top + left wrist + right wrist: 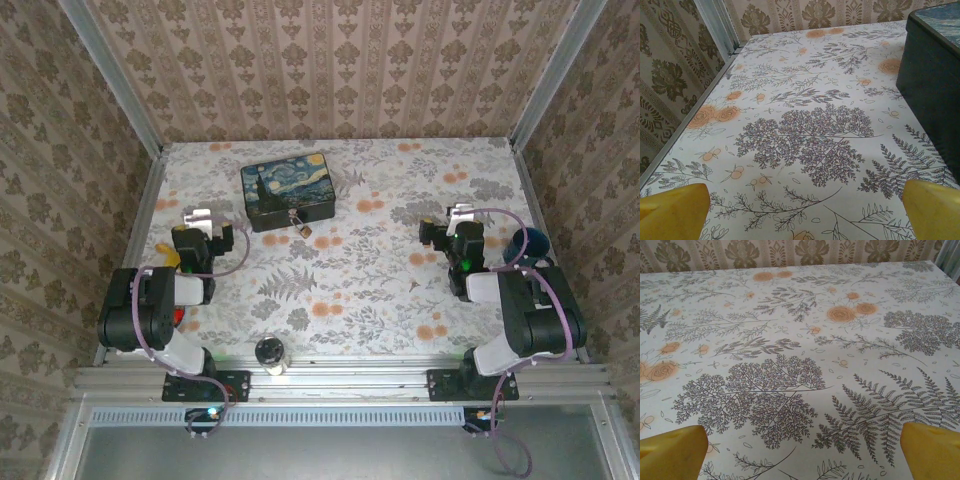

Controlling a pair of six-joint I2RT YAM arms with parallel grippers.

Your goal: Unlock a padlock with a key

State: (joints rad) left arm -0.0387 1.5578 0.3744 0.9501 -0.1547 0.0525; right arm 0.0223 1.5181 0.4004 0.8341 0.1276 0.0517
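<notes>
1. The padlock [303,229] sits at the front of the blue box [290,190], upper centre of the overhead frame.
2. Left gripper [197,215], left of the box: fingers [675,212] spread, empty.
3. Right gripper [460,213], right side: fingers [930,450] spread, empty.

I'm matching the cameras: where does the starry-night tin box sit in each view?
Top external: tin box, back-centre, slightly left.
Left wrist: tin box's dark side at the right edge.
Right wrist: floral tablecloth reaching the wallpapered wall.
Shared landmark: that floral tablecloth, in all three.
</notes>
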